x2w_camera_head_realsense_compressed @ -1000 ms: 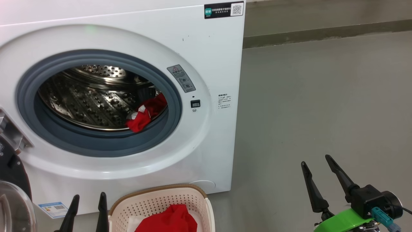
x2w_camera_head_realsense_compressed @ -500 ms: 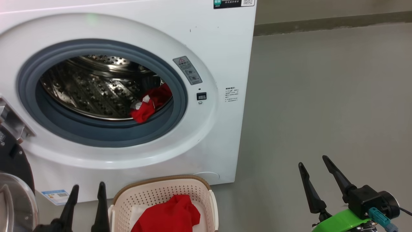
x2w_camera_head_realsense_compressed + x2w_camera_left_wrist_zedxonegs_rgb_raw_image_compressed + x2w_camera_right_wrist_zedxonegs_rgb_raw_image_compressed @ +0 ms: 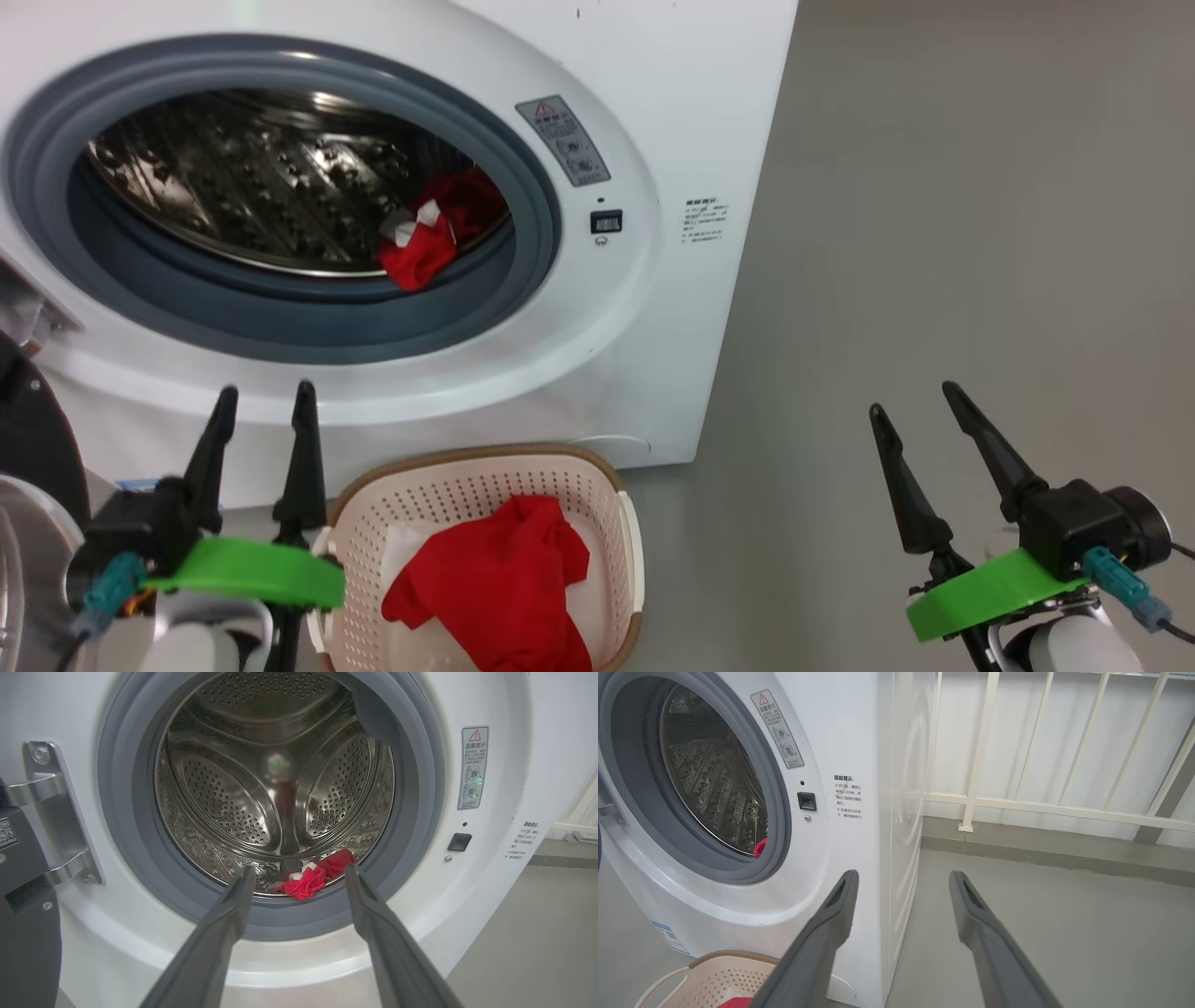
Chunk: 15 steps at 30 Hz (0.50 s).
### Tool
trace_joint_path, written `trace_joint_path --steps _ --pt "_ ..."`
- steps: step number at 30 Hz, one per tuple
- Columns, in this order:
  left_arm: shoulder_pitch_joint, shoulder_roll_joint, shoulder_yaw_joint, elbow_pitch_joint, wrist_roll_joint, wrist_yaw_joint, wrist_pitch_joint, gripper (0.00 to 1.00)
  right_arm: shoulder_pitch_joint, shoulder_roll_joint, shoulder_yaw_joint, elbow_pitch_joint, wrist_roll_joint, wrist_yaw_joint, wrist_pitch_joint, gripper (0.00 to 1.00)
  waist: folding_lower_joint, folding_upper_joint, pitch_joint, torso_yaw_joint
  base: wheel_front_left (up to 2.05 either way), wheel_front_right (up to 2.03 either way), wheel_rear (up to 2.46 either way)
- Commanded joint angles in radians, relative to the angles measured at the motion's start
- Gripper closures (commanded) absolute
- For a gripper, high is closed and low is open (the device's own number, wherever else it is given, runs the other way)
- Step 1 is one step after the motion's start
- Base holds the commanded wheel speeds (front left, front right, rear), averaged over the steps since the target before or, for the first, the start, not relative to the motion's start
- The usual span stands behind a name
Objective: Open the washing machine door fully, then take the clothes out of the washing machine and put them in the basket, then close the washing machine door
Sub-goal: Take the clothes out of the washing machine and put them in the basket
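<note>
Washing machine (image 3: 672, 84) standing open, both grippers empty, clothes split between drum and basket

Left gripper (image 3: 264, 392) low in front of the machine, fingers spread wide, nothing between them; in the left wrist view they frame the clothes (image 3: 310, 879), a red bundle with a white label at the front lip of the steel drum (image 3: 280, 788). Right gripper (image 3: 912, 397) off to the right over grey floor (image 3: 980, 233), fingers just as wide apart, holding nothing. Washing machine door (image 3: 33, 439) swung out at left on a metal hinge bracket (image 3: 51, 812). Basket (image 3: 485, 455) on the floor against the machine's foot, a red garment (image 3: 504, 579) inside. Grey warning sticker (image 3: 563, 140) with red triangle beside the opening; small Chinese print (image 3: 847, 795) headed 温馨提示, rest too fine to read. Blue sticker (image 3: 668, 935) low on the front, illegible
</note>
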Motion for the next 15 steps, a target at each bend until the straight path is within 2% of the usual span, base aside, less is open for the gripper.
trace_joint_path --steps 1,15 --pt "-0.074 0.02 0.023 0.002 0.012 -0.01 -0.012 0.0 -0.043 -0.015 0.017 -0.03 0.005 0.006 -0.006 0.0 0.0 -0.0001 0.058 0.007 0.0 0.0 0.0" --pt "-0.412 0.026 0.013 0.18 0.025 -0.019 -0.012 0.0 -0.131 -0.045 0.025 -0.053 -0.001 0.006 -0.006 0.0 0.0 -0.0001 0.238 -0.002 0.0 0.0 0.0"
